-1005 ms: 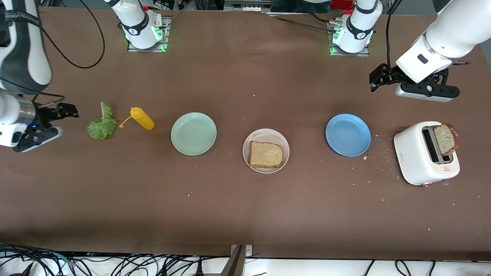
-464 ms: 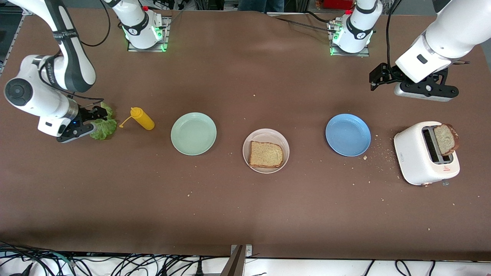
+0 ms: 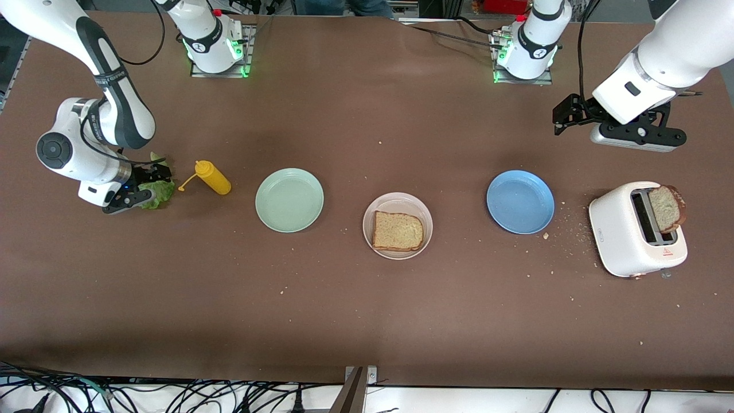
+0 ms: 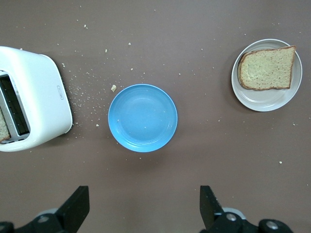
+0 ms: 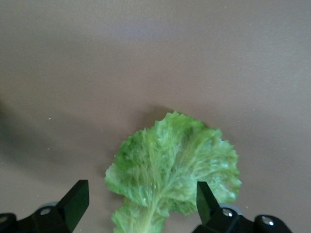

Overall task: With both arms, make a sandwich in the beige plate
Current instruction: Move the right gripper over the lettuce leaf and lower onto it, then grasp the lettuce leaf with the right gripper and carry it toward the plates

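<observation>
One brown bread slice (image 3: pixel 398 231) lies on the beige plate (image 3: pixel 397 198) at mid-table. A second toast slice (image 3: pixel 665 207) sticks up out of the white toaster (image 3: pixel 631 235) at the left arm's end. The green lettuce leaf (image 3: pixel 159 192) lies on the table at the right arm's end. My right gripper (image 3: pixel 140 195) is low over it, open, with the leaf's stem end (image 5: pixel 160 194) between the fingers (image 5: pixel 75 201). My left gripper (image 3: pixel 637 137) hangs open and empty over bare table, farther from the front camera than the toaster; the plate (image 4: pixel 265 104) and bread (image 4: pixel 267 68) show in its wrist view.
A yellow squeeze bottle (image 3: pixel 212 178) lies right beside the lettuce. A mint-green plate (image 3: pixel 289 199) and a blue plate (image 3: pixel 520 201) flank the beige one. Crumbs are scattered between the blue plate (image 4: pixel 142 118) and the toaster (image 4: pixel 34 97).
My right arm swung in from the table's end and came down over the lettuce, jaws still open. The left arm has not moved.
</observation>
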`<state>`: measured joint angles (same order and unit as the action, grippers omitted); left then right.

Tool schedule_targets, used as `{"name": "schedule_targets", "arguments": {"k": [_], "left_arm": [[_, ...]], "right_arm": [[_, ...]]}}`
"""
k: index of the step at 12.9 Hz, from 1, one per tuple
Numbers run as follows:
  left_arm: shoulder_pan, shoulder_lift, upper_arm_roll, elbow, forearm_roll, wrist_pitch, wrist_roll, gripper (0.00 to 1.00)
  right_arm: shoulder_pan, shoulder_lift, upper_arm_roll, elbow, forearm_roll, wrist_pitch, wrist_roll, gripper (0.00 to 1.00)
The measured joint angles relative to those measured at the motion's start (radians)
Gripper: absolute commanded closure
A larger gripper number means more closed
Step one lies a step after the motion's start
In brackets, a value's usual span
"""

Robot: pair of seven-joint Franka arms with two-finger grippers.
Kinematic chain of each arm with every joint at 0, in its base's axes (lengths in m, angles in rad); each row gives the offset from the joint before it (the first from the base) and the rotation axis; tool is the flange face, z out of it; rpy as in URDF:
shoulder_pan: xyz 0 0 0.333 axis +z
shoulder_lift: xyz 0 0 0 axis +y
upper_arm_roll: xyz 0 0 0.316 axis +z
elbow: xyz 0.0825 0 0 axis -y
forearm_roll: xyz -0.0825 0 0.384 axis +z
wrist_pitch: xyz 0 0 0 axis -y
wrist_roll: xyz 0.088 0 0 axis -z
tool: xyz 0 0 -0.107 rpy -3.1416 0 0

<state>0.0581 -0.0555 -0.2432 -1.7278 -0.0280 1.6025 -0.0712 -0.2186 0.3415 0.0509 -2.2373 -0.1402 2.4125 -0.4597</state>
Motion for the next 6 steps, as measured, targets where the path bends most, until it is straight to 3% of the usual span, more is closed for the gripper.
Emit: {"name": "schedule_targets", "arguments": {"k": [2,4,5,6], "left_arm": [[0.01,0.0,0.0,0.0,-0.002,-0.001,0.0,0.0],[0.012,0.0,0.0,0.0,-0.002,-0.002,0.0,0.0],[0.012,0.0,0.0,0.0,-0.003,-0.002,0.0,0.0],[0.012,0.0,0.0,0.0,-0.003,-0.002,0.0,0.0]], "right_arm": [[0.0,0.015,0.0,0.0,0.0,0.008,0.0,0.41],[0.0,0.018,0.0,0.0,0.0,0.008,0.0,0.85],[0.0,0.02,-0.001,0.0,0.0,0.007,0.0,0.98],[0.0,0.023,-0.001,0.0,0.0,0.007,0.0,1.0]]}}
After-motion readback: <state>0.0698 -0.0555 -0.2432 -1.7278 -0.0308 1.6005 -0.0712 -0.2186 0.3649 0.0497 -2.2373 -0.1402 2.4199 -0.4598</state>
